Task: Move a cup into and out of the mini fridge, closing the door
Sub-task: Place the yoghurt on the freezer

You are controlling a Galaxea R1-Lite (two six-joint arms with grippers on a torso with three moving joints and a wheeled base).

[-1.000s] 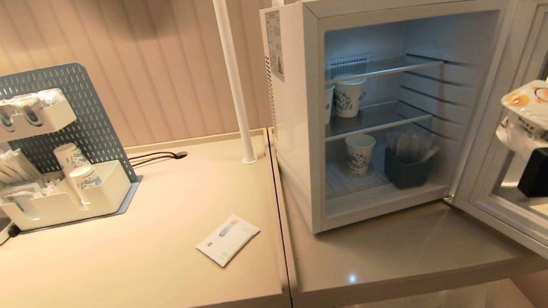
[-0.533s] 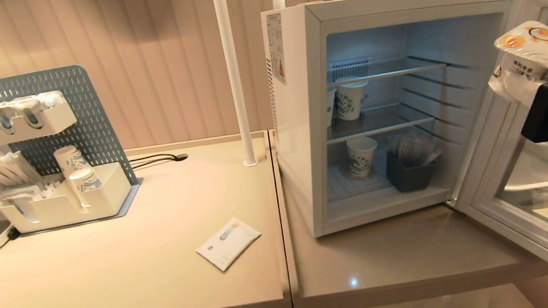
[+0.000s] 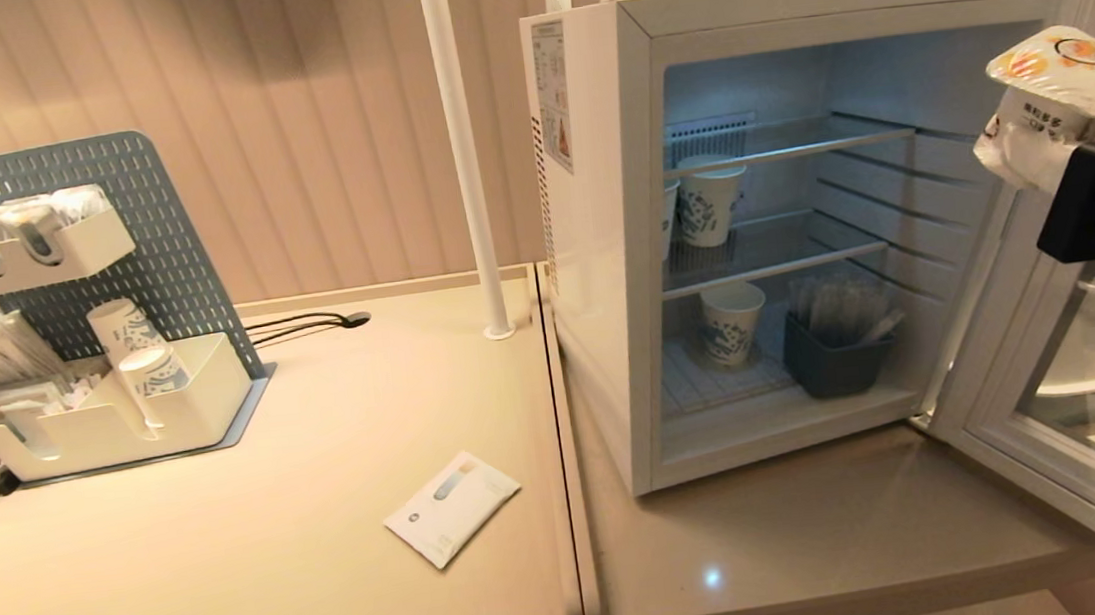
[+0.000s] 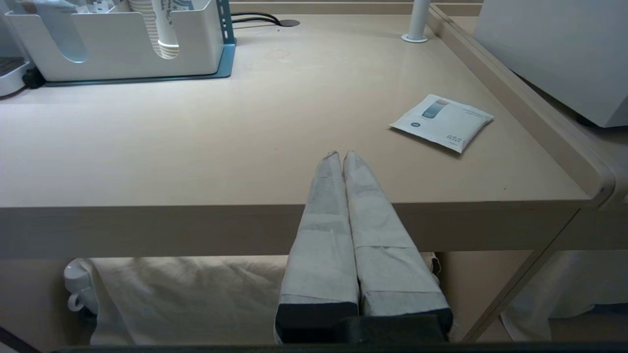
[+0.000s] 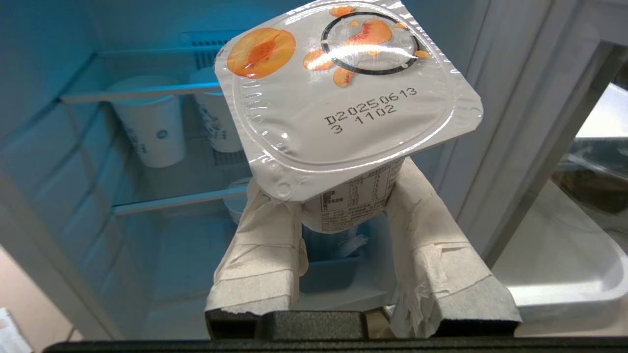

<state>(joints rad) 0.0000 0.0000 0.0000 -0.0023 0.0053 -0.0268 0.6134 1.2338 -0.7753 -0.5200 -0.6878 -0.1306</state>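
Resting low at the table's front edge, the left gripper (image 4: pixel 342 156) has its fingers pressed together, empty. To the right stands the mini fridge (image 3: pixel 602 242) with the door (image 3: pixel 1067 378) swung open. Beside its opening, the right gripper (image 5: pixel 343 196) clamps the cup (image 3: pixel 1055 98) in the air.

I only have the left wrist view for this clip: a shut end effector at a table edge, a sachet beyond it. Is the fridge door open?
Observer: Yes, the door of the mini fridge stands swung wide open.
Operator: Where is the cup?
Observer: The right end effector is shut on the cup, held before the open fridge, not yet inside.
Operator: Anything on the shelves?
Observer: Paper cups on the middle shelf; another beside a dark bin below.
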